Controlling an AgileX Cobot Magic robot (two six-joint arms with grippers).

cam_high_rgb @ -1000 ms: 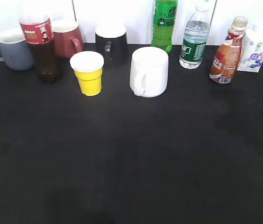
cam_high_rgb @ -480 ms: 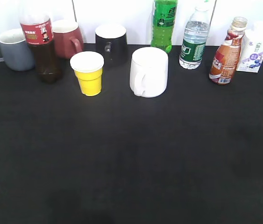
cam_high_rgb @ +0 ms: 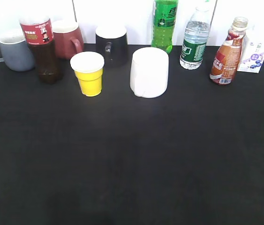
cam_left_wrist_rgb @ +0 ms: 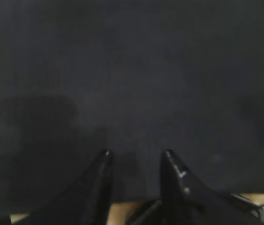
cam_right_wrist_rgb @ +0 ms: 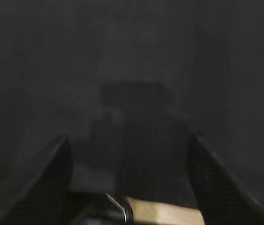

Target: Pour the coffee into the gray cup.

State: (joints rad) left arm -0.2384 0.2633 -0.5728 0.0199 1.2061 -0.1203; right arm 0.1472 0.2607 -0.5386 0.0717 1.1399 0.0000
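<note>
Compared with a second earlier, the dark shape at the exterior view's right edge had gone; neither arm showed there, and nothing on the counter [cam_high_rgb: 132,154] had shifted. The coffee [cam_high_rgb: 226,51] stood upright at back right, just beside a white carton [cam_high_rgb: 255,49]. The gray cup [cam_high_rgb: 13,49] sat far left, well apart. Right gripper [cam_right_wrist_rgb: 129,154] had fingers spread wide over bare counter; left gripper [cam_left_wrist_rgb: 135,157] had fingers slightly parted, holding nothing. Judgement: pour already over; arms drawing back from the objects.
</note>
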